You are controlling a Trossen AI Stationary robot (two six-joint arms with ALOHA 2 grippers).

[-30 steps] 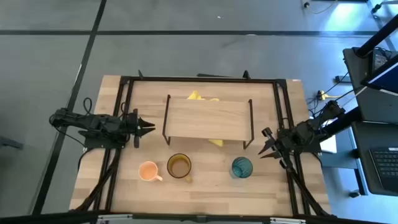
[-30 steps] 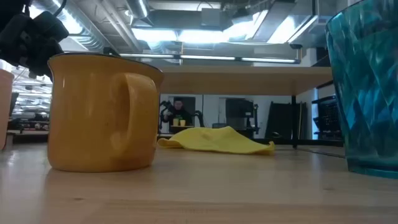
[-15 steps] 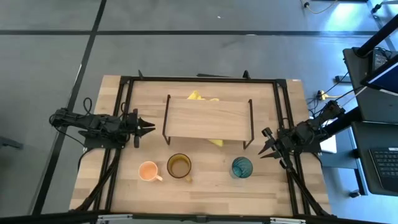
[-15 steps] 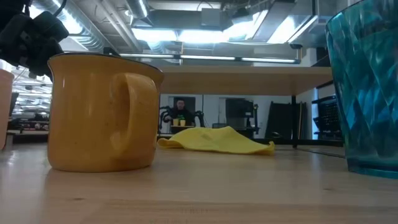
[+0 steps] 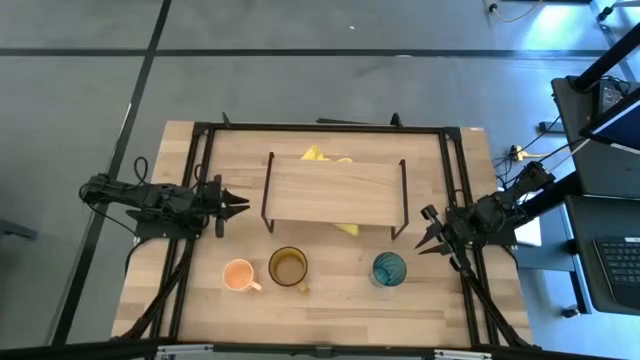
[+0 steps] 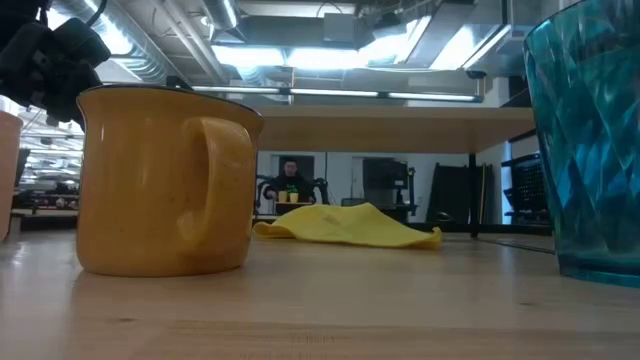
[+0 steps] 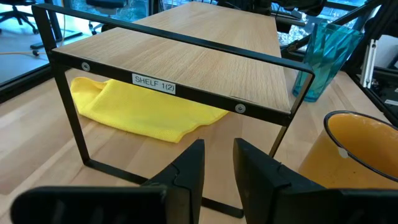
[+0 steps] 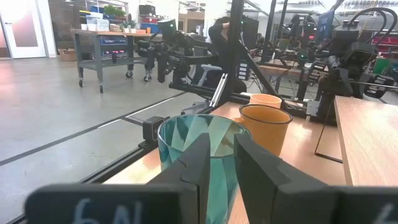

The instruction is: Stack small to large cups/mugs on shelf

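Note:
Three cups stand on their bases in a row on the tabletop near its front edge: a small orange mug [image 5: 239, 274], an amber-brown mug [image 5: 288, 267] [image 6: 165, 180] and a teal ribbed tumbler [image 5: 389, 269] [image 8: 198, 155]. The wooden shelf [image 5: 335, 190] [image 7: 180, 59] stands on black wire legs behind them, with nothing on top. My left gripper [image 5: 240, 206] [image 7: 217, 165] hovers left of the shelf, its fingers nearly together and empty. My right gripper [image 5: 428, 233] [image 8: 216, 163] hovers right of the shelf near the tumbler, fingers nearly together and empty.
A yellow cloth [image 5: 325, 156] [image 7: 140, 109] lies on the table under the shelf, sticking out at its far and near sides. A black frame [image 5: 320, 127] runs around the tabletop. A person [image 6: 289, 180] sits in the room far behind the table.

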